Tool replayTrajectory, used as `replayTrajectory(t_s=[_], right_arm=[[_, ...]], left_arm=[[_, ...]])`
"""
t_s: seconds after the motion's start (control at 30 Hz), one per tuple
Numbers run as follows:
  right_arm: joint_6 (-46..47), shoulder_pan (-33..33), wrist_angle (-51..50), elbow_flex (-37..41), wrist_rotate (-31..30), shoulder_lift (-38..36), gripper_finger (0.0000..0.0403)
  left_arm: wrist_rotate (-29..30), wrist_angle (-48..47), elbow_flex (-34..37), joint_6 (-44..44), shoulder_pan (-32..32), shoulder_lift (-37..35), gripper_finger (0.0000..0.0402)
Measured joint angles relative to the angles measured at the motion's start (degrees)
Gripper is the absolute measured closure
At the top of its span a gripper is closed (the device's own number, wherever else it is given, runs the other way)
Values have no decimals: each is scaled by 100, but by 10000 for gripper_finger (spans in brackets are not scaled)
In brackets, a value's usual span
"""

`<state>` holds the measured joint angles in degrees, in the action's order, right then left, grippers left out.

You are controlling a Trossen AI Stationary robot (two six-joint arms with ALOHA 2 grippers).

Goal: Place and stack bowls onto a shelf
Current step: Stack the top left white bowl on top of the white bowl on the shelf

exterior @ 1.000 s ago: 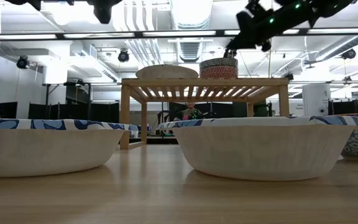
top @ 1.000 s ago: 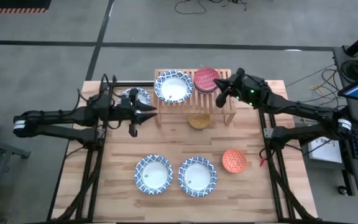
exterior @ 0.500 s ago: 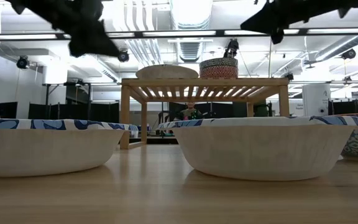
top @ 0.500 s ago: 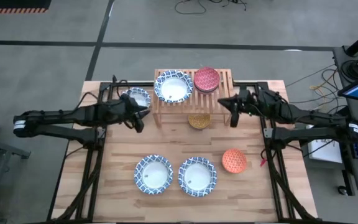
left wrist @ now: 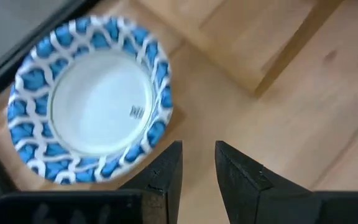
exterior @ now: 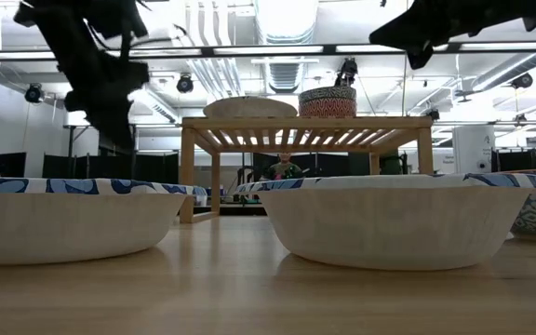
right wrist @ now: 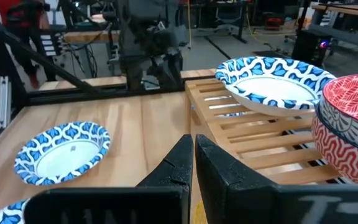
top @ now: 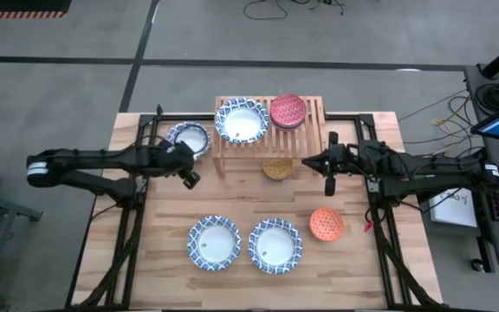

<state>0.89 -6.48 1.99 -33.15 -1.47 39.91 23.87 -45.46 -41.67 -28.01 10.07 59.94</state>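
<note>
My left gripper (top: 187,173) (left wrist: 197,155) hangs over the table, fingers narrowly open and pointing down, just near of a blue-and-white bowl (top: 188,137) (left wrist: 92,106) that sits on the table left of the shelf (top: 314,117). On the slatted top stand another blue-and-white bowl (top: 242,120) (right wrist: 272,78) and a pink-red bowl (top: 288,111) (right wrist: 347,118). A mustard bowl (top: 277,167) sits under the shelf. My right gripper (top: 312,161) (right wrist: 193,146) is shut, in the air off the shelf's right near corner, touching nothing.
Two blue-and-white bowls (top: 214,243) (top: 275,245) sit side by side near the table's near edge, and an orange bowl (top: 326,224) lies right of them. Bare planks lie between these and the shelf. The shelf's leg (left wrist: 291,43) stands close to my left gripper.
My right gripper has drawn back from the pink-red bowl on the shelf, moving toward the table's near edge and past the shelf's right near corner. My left gripper has tipped its fingers downward and come lower beside the bowl left of the shelf.
</note>
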Motion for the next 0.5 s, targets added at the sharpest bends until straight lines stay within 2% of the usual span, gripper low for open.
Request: replayTrajectory(t_s=[0.13,0.3,0.43,0.5], right_arm=[[0,0,4,2,-1,19,394],[11,0,-1,7,1,39,394],[54,0,-5,7,6,39,394],[63,0,-19,7,10,40,394]], left_arm=[[-227,-123,0,42,157,514,325],[-275,-198,-50,846,542,1093,325],[-856,-111,-92,1183,864,1371,325],[-776,-118,-92,1103,967,1479,324]])
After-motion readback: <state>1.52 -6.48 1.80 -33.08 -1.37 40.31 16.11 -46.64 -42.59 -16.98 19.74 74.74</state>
